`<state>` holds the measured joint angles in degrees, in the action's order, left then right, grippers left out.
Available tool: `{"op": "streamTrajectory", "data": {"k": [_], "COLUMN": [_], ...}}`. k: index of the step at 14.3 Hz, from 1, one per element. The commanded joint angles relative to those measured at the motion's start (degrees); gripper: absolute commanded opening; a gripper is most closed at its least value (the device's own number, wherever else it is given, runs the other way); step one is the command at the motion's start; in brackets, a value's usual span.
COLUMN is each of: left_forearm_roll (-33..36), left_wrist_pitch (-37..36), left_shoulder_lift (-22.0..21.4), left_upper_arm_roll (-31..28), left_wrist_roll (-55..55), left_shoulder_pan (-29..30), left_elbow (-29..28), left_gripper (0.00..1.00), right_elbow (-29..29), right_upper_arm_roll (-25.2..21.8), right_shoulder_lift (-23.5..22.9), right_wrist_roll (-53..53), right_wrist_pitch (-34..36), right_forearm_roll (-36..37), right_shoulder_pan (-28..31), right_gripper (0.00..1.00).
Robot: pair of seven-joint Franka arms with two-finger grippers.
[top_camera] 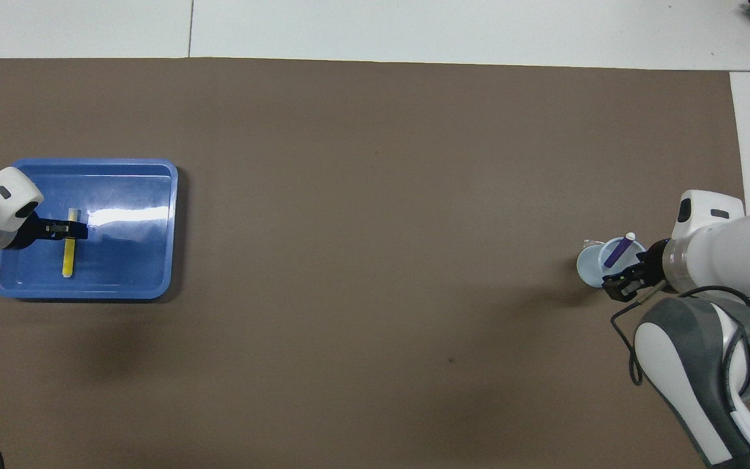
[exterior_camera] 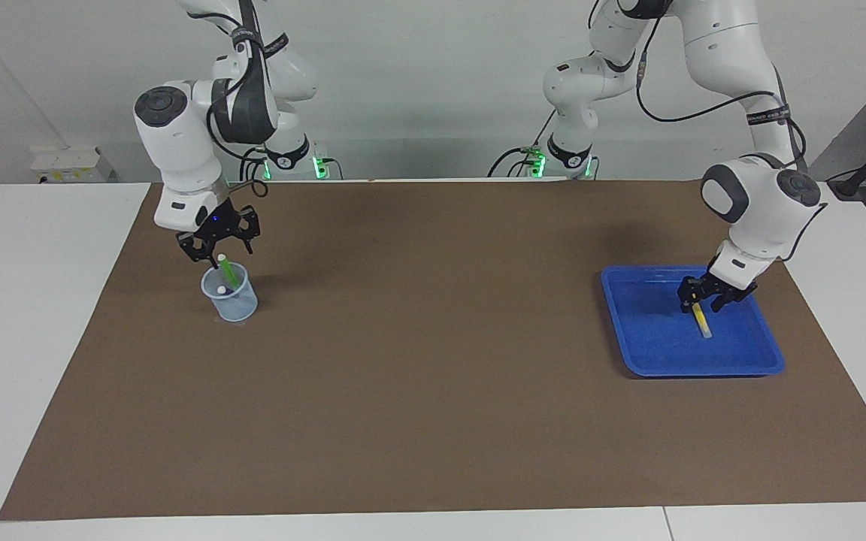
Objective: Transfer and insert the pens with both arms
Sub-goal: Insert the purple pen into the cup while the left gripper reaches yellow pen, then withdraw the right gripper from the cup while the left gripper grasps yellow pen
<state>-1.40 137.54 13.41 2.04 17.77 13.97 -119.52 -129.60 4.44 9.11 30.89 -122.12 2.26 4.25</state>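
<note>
While the left tool straddled the yellow pen in the blue tray, fingers spread across its long axis, the right tool hung spread over the cup.

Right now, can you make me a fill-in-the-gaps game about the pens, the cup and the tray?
1. The yellow pen lies in the blue ____.
2. The purple pen stands in the light blue ____.
3. The left gripper is down over the ____ pen.
4. The right gripper is over the ____.

Missing words: tray; cup; yellow; cup
</note>
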Motion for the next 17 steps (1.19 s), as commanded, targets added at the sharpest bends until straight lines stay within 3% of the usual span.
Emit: {"op": "streamTrajectory", "data": {"k": [1,6,8,11,12,15,16,17], "left_forearm_roll": [1.0,1.0,1.0,1.0,1.0,1.0,0.9,0.9], "left_wrist_pitch": [1.1,4.8,4.8,4.8,4.8,4.8,4.6,4.1], "left_shoulder_lift": [2.0,4.2,4.2,4.1,4.1,4.0,4.0,4.0], "left_upper_arm_roll": [0.3,0.4,0.4,0.4,0.4,0.4,0.4,0.4], "left_wrist_roll": [0.9,0.9,0.9,0.9,0.8,0.6,0.3,0.2], "left_shoulder_pan": [0.7,1.0,0.9,0.8,0.6,0.6,0.4,0.4], "left_elbow": [1.7,1.3,1.1,0.9,0.8,0.3,0.3,0.4], "left_gripper": [0.74,0.69,0.58,0.08,0.00,0.00,0.00,0.00], "right_elbow": [0.5,5.1,6.3,8.0,8.0,8.0,8.0,8.0], "right_upper_arm_roll": [0.8,1.2,1.2,1.2,1.2,1.2,1.2,1.2], "right_shoulder_lift": [1.1,1.7,1.6,1.1,1.0,0.6,0.6,0.6], "right_wrist_roll": [-1.2,-5.8,-10.9,-22.3,-25.5,-31.4,-34.6,-37.9], "right_wrist_pitch": [0.9,4.8,4.2,3.5,2.3,-1.4,-2.1,-3.0], "right_forearm_roll": [0.2,-11.7,-12.7,-17.8,-20.7,-24.4,-26.0,-27.1], "right_shoulder_pan": [0.4,-3.2,-6.2,-10.0,-10.9,-13.2,-13.8,-14.7], "right_gripper": [0.73,0.74,0.74,0.78,0.79,0.83,0.88,1.00]}}
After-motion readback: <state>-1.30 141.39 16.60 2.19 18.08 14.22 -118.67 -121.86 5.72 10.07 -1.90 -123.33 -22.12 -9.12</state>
